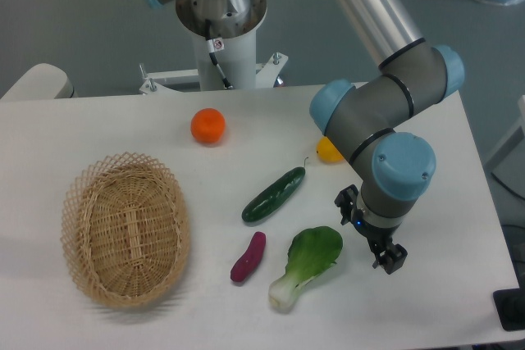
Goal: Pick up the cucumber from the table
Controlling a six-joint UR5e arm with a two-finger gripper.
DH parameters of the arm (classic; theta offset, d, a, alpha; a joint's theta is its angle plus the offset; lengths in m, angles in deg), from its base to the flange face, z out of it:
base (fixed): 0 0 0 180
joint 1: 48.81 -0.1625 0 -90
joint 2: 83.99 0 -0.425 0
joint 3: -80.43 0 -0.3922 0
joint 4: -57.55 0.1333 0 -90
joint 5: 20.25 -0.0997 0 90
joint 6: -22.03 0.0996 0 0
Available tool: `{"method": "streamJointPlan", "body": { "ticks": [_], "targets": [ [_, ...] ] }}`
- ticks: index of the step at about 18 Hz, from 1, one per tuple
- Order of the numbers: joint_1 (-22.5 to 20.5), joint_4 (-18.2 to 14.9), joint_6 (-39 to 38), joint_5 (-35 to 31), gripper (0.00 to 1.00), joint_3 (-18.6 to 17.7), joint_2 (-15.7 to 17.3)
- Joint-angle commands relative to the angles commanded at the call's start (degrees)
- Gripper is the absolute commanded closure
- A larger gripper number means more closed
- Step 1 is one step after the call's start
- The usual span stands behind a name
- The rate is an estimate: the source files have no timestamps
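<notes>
The cucumber (274,194) is dark green and glossy. It lies slanted on the white table (426,301) near the middle, with its thin stem tip pointing up-right. My gripper (367,229) hangs to its right, well apart from it, beside the bok choy. It points down under the blue-capped wrist. Two black fingertips (390,257) show spread wide, so it is open with nothing between them.
A woven basket (125,230) sits at the left. An orange (208,125) lies at the back and a yellow fruit (328,151) is partly hidden behind the arm. A purple sweet potato (248,256) and a bok choy (308,265) lie just below the cucumber.
</notes>
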Motion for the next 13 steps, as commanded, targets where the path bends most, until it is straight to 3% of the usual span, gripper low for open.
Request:
{"method": "streamJointPlan", "body": {
  "ticks": [8, 13],
  "targets": [
    [0.17, -0.09, -0.88, -0.35, 0.00, -0.70, 0.17],
    [0.00, 0.18, -0.88, 0.09, 0.00, -6.85, 3.07]
  ]
}}
